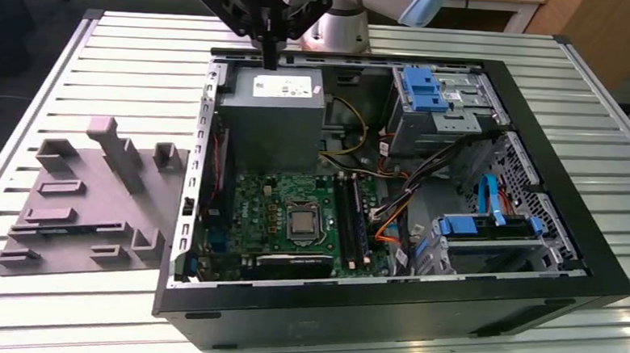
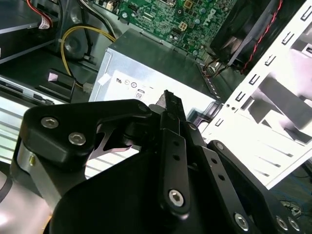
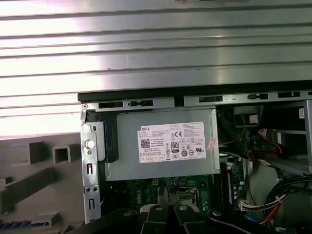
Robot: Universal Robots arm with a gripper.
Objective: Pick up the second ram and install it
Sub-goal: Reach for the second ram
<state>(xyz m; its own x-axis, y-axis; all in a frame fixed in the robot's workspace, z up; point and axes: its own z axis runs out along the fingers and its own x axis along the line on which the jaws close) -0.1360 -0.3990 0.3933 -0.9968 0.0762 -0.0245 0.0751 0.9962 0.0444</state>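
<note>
The black metal tool [image 1: 269, 62], clenched on nothing, hangs over the grey metal power-supply box [image 1: 272, 118]. The long near-black second ram [image 1: 342, 214] lies in the grey holder tray beside the computer case.

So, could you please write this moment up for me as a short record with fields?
gripper: shut, hanging over the power supply's far edge in the exterior view
power supply: grey box with a white label, inside the computer case
computer case: open, lying on the slatted table
holder tray: grey, on the table beside the case, at the exterior view's left
second ram: in the holder tray; dark long strips stand in the memory slots beside the processor socket
</note>
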